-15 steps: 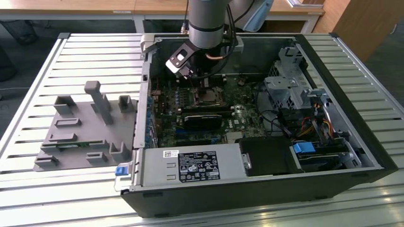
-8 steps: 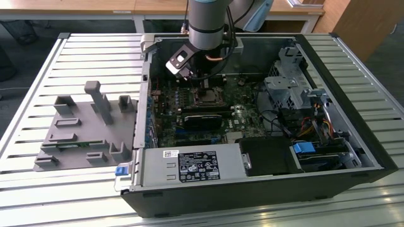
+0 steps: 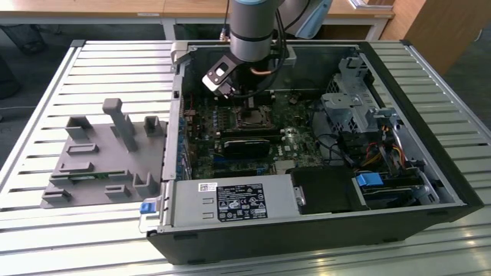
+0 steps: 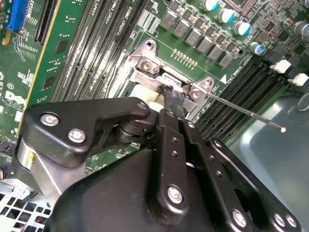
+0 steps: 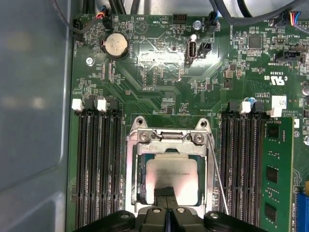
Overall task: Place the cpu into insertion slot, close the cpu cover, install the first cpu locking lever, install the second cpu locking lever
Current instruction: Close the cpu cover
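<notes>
- The gripper is down low over the socket. Its two black jaws are pressed together and pinch nothing.
- The tips are over the near edge of the cpu. I cannot tell if they touch it or just hang above it.
- The cpu lies flat inside the insertion slot, with its pale shiny top facing up. So I think the first job is done.
- The cpu cover looks to be lying down around the chip, like a picture frame, with the chip showing through its square hole. I think that job is done or very nearly done.
- Beside the cover is one thin wire locking lever. In the second wrist view it sticks out free past the socket and points away over the board. It does not look hooked down, so I think that lever is not yet locked.
- I cannot tell where the other lever is or if it is locked.
- Around the socket is the green motherboard, with long black slots on both sides.
- Farther out, the arm reaches down into the open computer case.
- The case lies on a slatted table. A grey holder sits on the exterior view's left, well apart from the gripper.
</notes>
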Action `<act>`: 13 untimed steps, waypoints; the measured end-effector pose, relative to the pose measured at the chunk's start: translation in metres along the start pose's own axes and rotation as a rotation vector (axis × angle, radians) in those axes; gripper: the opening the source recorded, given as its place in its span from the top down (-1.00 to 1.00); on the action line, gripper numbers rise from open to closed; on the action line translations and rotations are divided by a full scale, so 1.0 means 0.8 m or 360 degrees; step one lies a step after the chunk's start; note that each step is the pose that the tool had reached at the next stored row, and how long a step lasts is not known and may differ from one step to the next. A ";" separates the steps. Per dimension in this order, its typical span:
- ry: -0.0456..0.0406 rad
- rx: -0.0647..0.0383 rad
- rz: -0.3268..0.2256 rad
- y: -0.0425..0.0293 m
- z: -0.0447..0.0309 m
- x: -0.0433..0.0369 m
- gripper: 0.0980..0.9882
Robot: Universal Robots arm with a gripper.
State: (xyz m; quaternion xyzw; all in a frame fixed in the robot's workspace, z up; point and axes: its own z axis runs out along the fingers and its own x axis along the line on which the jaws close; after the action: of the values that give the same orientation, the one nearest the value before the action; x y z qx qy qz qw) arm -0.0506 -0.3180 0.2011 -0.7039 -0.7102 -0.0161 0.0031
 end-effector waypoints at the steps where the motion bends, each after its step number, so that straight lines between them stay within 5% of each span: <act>1: 0.0000 0.0000 0.0000 0.0018 0.0001 0.000 0.98; 10: 0.0000 -0.0001 -0.0001 0.0082 -0.0059 0.000 0.98; 13: 0.0000 -0.0018 -0.0007 0.0048 -0.0067 0.000 0.98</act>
State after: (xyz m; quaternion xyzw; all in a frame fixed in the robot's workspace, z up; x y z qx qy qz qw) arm -0.0468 -0.3180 0.2066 -0.7023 -0.7116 -0.0202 -0.0008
